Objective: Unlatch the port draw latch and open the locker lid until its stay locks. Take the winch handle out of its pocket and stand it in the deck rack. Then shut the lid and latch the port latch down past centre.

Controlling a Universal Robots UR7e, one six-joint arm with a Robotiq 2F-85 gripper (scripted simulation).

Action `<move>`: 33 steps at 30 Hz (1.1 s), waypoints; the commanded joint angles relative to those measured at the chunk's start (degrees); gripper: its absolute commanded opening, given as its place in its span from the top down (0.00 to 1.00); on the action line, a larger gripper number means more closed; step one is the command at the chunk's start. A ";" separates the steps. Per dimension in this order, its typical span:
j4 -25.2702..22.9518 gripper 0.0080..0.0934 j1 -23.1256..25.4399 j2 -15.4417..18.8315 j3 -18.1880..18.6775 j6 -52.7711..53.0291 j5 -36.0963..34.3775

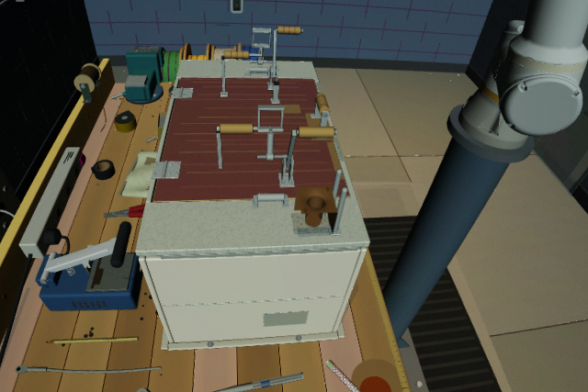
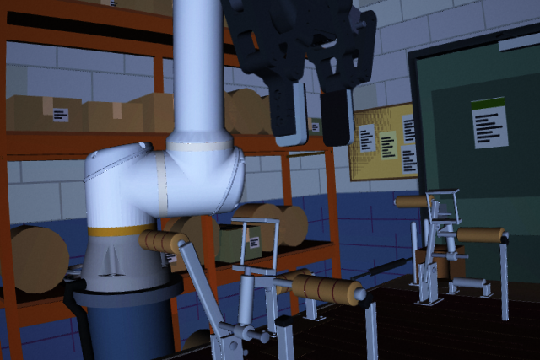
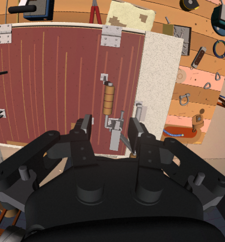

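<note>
The locker (image 1: 247,217) stands on the workbench with its dark red slatted lid (image 1: 242,141) lying flat and closed. Two draw latches with tan roller handles stand on the lid, one near the far end (image 1: 274,63) and one near the middle (image 1: 287,155). The far one sits directly below my fingers in the wrist camera (image 3: 109,100). The wooden deck rack (image 1: 313,205) with its round socket sits at the lid's near right corner. The winch handle is hidden. My gripper (image 2: 312,140) hangs high above the far end of the locker, open and empty.
A blue brick wall runs behind the bench, with cable spools (image 1: 199,53) and a teal vise (image 1: 145,72) at its foot. Tape rolls, a blue press (image 1: 85,274) and hand tools lie along the bench left of the locker. The arm's base column (image 1: 427,236) stands right.
</note>
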 commanded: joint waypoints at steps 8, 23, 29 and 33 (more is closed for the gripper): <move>0.00 0.53 0.00 -0.06 -0.07 -4.24 0.00; 0.02 0.53 0.00 -0.08 -0.08 -23.04 0.00; 0.02 0.53 0.00 -0.08 -0.09 -33.63 0.00; 0.02 0.53 0.00 -0.08 -0.09 -41.16 0.00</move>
